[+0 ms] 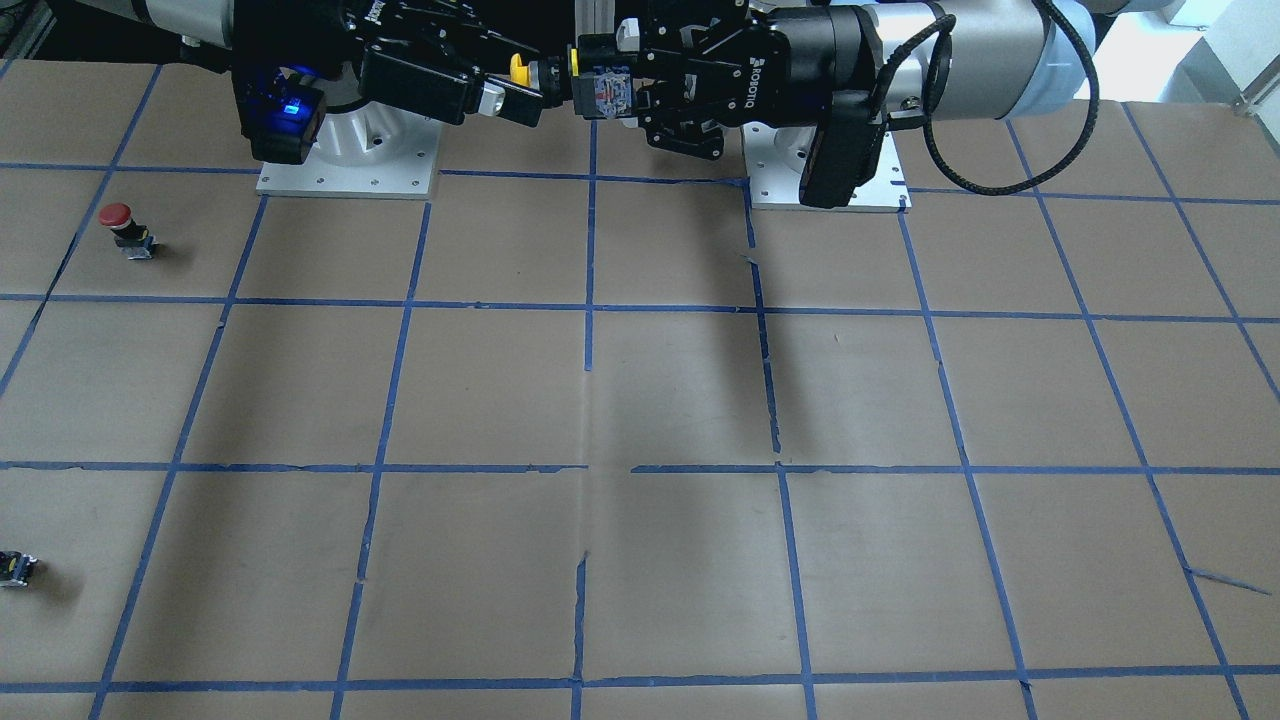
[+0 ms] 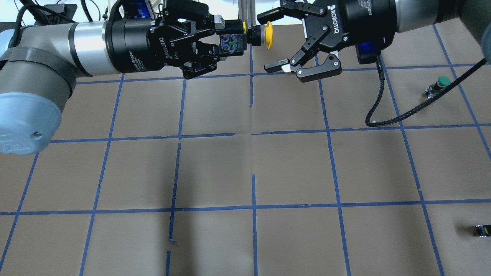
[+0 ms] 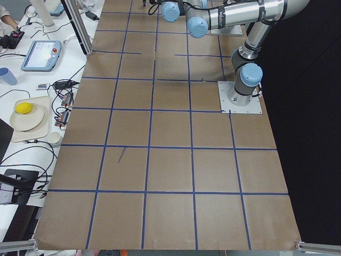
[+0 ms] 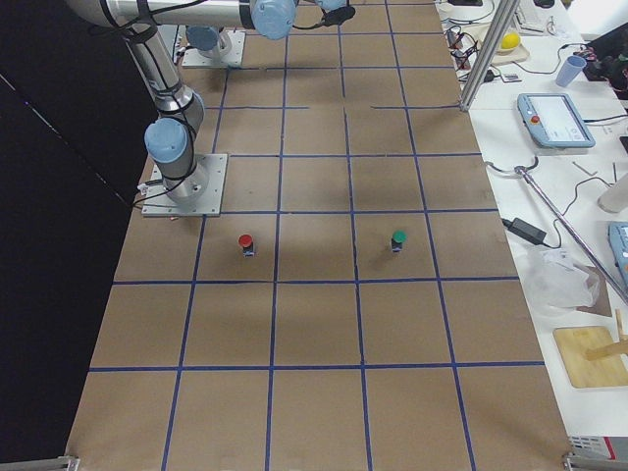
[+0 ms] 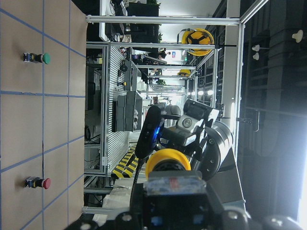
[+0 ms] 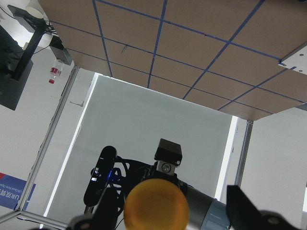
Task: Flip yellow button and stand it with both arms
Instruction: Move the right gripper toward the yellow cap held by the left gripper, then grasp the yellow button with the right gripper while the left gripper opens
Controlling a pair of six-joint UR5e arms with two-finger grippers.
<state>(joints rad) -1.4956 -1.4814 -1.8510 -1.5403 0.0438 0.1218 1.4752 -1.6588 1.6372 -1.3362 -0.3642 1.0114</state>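
The yellow button [image 2: 269, 35] hangs in the air above the far middle of the table, lying sideways. My left gripper [image 2: 229, 43] is shut on its black and silvery base, with the yellow cap pointing at my right gripper [image 2: 271, 42]. The right gripper is open; its fingers [image 2: 274, 66] stand on either side of the cap without touching it. In the front-facing view the cap [image 1: 519, 68] shows between the two grippers. It also shows in the left wrist view [image 5: 168, 161] and in the right wrist view [image 6: 156, 206].
A red-capped button [image 1: 120, 225] and a green-capped button [image 2: 441, 82] stand on the table on my right side. Both arm bases [image 1: 345, 160] stand at the robot's side of the table.
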